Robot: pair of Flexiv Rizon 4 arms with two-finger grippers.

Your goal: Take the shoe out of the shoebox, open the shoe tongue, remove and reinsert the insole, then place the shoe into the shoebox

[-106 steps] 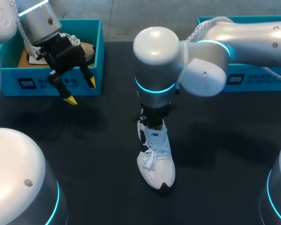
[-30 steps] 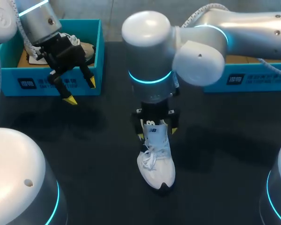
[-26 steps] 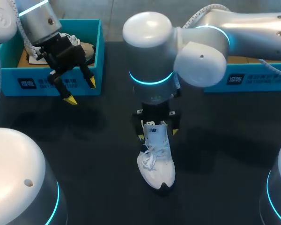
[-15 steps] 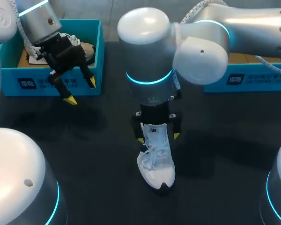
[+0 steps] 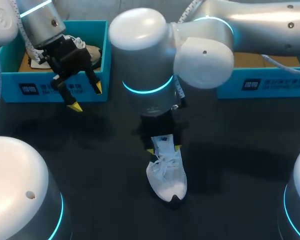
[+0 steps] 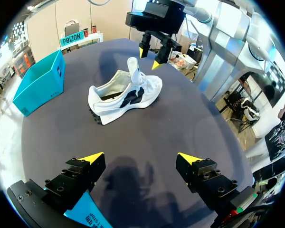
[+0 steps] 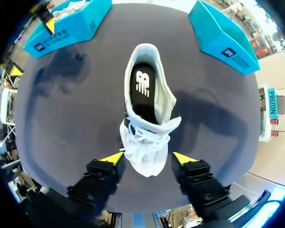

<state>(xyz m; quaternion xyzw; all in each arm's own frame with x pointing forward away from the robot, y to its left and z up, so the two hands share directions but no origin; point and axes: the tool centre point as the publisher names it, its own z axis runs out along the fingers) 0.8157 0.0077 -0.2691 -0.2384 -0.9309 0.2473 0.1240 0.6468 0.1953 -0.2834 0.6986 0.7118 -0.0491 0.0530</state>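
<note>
Looking at the white shoe [image 5: 166, 175], it sits upright on its sole in the middle of the worktop [image 5: 110, 150], out of both boxes, toe pointing back toward the robot. The right gripper [image 7: 147, 159] hangs over the laces-and-tongue end with its fingers spread wide either side, holding nothing and not touching, as far as I can tell. The left gripper [image 6: 140, 157] is off by the left shoebox [image 5: 65, 90], also wide open and empty.

My guess on handling: it's a light mesh runner. The soft upper will cave if you pinch across the sides, and the sole is the stiff bit. The tongue [image 6: 133, 66] looks thin and floppy and stands up, so it's an easy pinch near the tip. The dark insole [image 7: 141, 90] shows through the opening. It's probably thin bendy foam, a bit grippy, so I'd take it at the heel edge and peel. The laces [image 7: 140, 142] look loose and could snag a finger.
</note>
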